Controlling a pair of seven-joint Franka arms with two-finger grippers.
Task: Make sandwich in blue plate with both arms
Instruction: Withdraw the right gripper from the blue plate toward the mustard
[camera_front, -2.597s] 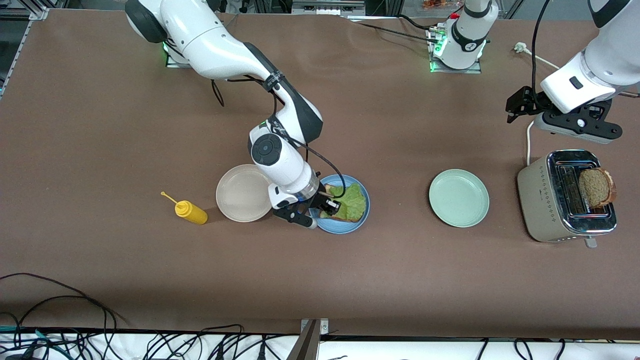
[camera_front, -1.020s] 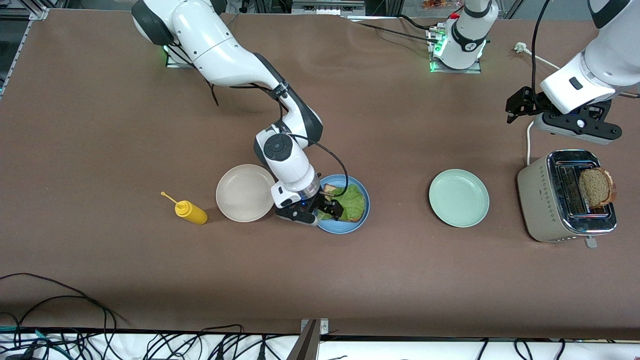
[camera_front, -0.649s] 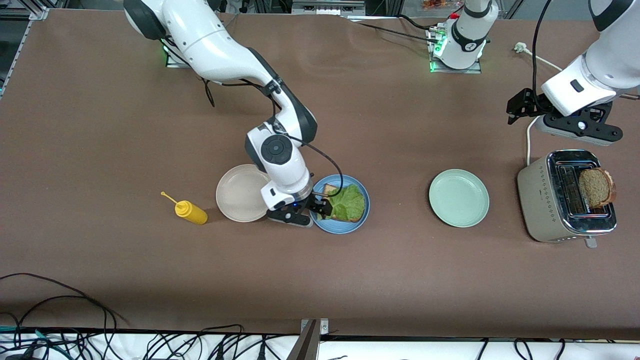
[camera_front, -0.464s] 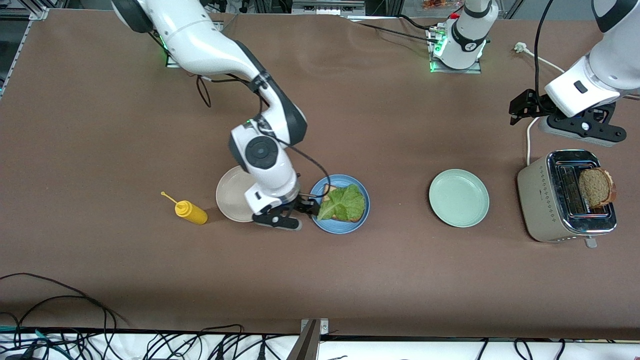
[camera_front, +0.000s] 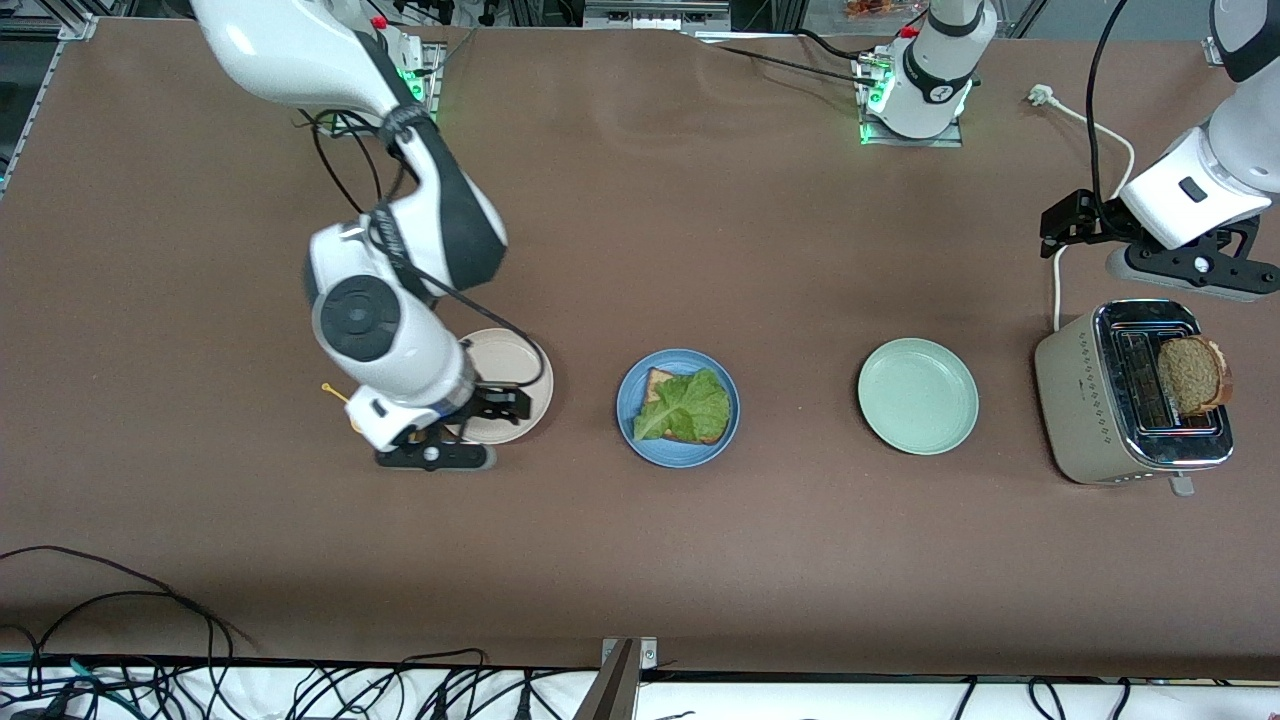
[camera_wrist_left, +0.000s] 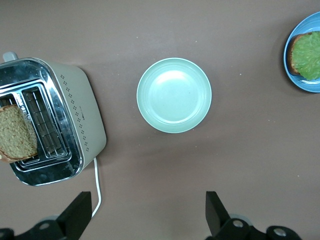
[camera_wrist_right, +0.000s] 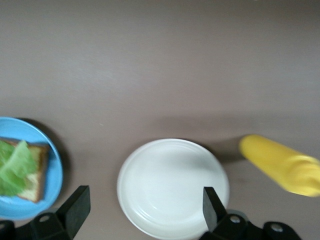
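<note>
The surface (camera_front: 700, 560) has open room along its edge nearest the front camera and between the plates. The right arm (camera_front: 400, 230) has withdrawn from the blue plate (camera_front: 678, 453); its right hand (camera_front: 470, 425), fingers apart and empty, now hangs over the beige plate (camera_front: 520, 385), near the yellow bottle (camera_wrist_right: 280, 165). The left hand (camera_front: 1085, 215), also spread and empty, has drifted slightly toward the left arm's end, above the toaster (camera_front: 1090, 400), which holds one brown slice (camera_front: 1192, 375). The mint plate (camera_front: 918, 396) lies between toaster and blue plate. On the blue plate: bread slice (camera_front: 655, 380), mostly covered by ruffled lettuce (camera_front: 690, 405).
</note>
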